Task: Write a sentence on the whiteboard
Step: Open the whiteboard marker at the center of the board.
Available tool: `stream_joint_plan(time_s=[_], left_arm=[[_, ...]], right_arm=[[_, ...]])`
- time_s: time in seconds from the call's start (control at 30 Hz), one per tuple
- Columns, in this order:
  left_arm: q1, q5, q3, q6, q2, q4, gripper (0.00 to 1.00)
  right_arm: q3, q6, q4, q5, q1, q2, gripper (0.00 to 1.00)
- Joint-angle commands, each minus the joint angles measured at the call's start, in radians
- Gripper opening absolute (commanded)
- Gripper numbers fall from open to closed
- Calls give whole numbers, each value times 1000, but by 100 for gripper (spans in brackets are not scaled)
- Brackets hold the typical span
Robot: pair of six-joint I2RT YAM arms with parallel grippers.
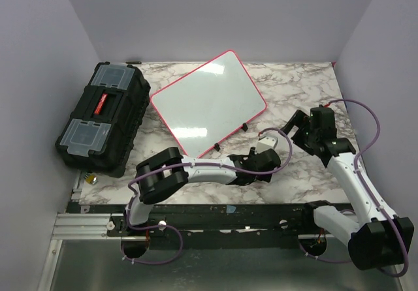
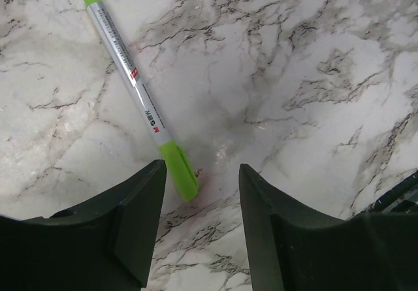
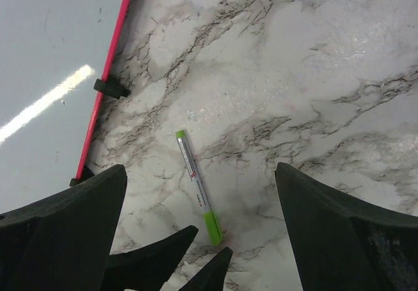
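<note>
Overhead and wrist views of a marble table (image 2: 294,76). The left gripper (image 2: 201,172) is lowered close to the surface, its jaws partly apart and closed on nothing. A silver marker (image 2: 134,89) with a green cap lies flat ahead of it. The capped end reaches into the gap just beside the left finger (image 2: 140,219), though actual contact cannot be judged from this angle. The right gripper (image 3: 201,170) hangs higher, jaws spread wide and empty, looking down on the same marker and on the tips of the left gripper below it. The whiteboard (image 1: 209,102) lies flat on the table, ahead and to the left of both grippers and well apart from the marker. Its red-pink rim and two black clip feet (image 3: 108,87) face the right gripper. Far to the left of the left gripper stands a black toolbox (image 1: 98,118), shut, with two translucent compartment lids (image 1: 112,77); whatever lies under them is too dim to make out.
</note>
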Motion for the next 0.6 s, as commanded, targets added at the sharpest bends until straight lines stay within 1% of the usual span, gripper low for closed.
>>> stream_joint_plan(time_s=[0.0, 0.13, 0.3, 0.43, 0.5, 0.57], left_arm=[[-6, -60, 47, -59, 31, -87, 50], [-6, -66, 94, -68, 74, -139, 50], [-6, -77, 144, -78, 120, -189, 47], [-5, -89, 154, -92, 140, -219, 45], [-5, -83, 165, -97, 155, -235, 43], [-2, -80, 184, -106, 173, -259, 38]], right_arm=[[26, -9, -1, -16, -5, 17, 99], [32, -10, 9, -28, -4, 36, 99], [37, -13, 14, -34, -4, 54, 98], [37, -13, 20, -38, -5, 59, 98], [36, -15, 21, -37, -5, 61, 98], [36, -15, 21, -37, -4, 61, 98]])
